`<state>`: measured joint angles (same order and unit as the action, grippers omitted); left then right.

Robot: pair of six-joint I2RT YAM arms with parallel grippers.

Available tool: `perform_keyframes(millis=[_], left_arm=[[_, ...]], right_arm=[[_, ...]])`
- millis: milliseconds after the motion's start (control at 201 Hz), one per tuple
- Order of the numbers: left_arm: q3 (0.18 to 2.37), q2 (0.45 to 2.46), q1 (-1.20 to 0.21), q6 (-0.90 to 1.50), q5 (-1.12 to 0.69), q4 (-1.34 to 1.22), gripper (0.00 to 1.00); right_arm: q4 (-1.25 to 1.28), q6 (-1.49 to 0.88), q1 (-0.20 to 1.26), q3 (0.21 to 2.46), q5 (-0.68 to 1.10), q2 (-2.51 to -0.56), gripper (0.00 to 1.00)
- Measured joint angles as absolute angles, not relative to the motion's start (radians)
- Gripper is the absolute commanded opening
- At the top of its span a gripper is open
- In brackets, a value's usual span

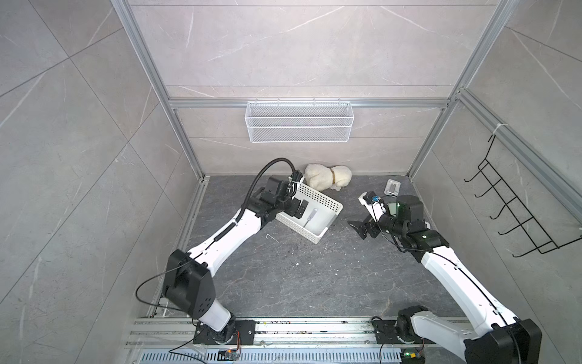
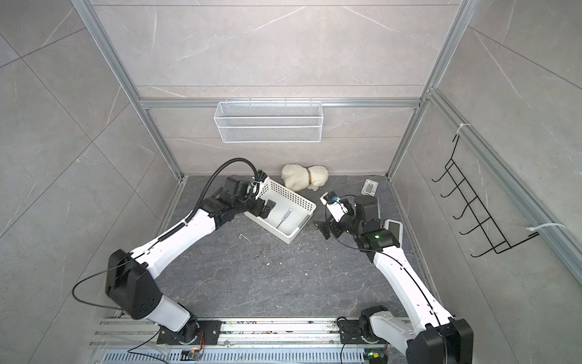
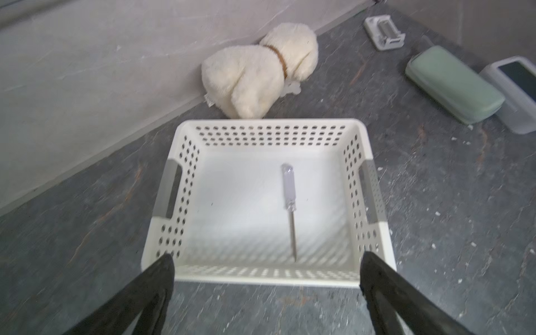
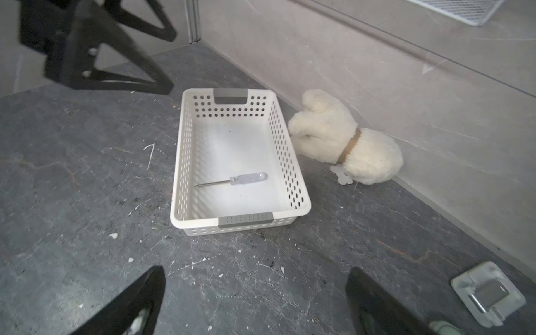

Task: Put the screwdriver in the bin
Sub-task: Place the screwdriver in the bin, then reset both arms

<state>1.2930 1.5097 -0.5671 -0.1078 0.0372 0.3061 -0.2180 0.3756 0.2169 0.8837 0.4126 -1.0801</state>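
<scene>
The left gripper has its fingers spread wide and holding nothing. The bin sits just ahead of them, and its near long rim spans the gap between the two fingertips. In both top views the fingers hang over the bin's left part. The screwdriver lies flat on the bin floor beyond the fingertips, clear of both. Its shaft tip points back toward them, close to the near long wall, and its handle reaches well past mid-floor. The rest of the bin floor is bare.

Past the far long rim a plush lies against the back wall, just beside the bin. A green case lies well off to one side.

The right gripper also has its fingers spread and empty. They are above bare floor, with open room up to the bin's near end rim. A small plate lies just beside one finger.
</scene>
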Motion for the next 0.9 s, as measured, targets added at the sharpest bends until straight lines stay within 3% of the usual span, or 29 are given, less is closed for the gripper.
perform_keyframes(millis=[184, 598, 742, 896], left_arm=[[1.020, 1.296, -0.481, -0.099, 0.085, 0.230, 1.00], [0.396, 0.853, -0.148, -0.027, 0.138, -0.012, 0.99], [0.262, 0.846, -0.051, -0.026, 0.137, -0.130, 1.00], [0.226, 1.013, -0.017, -0.046, 0.121, -0.302, 0.99]], right_arm=[[-0.059, 0.266, 0.216, 0.757, 0.271, -1.019, 0.99], [0.278, 0.069, 0.176, 0.448, -0.006, -0.994, 0.99], [0.415, 0.042, 0.158, 0.363, -0.052, -1.077, 0.99], [0.570, 0.030, 0.133, 0.309, -0.065, -1.214, 0.99]])
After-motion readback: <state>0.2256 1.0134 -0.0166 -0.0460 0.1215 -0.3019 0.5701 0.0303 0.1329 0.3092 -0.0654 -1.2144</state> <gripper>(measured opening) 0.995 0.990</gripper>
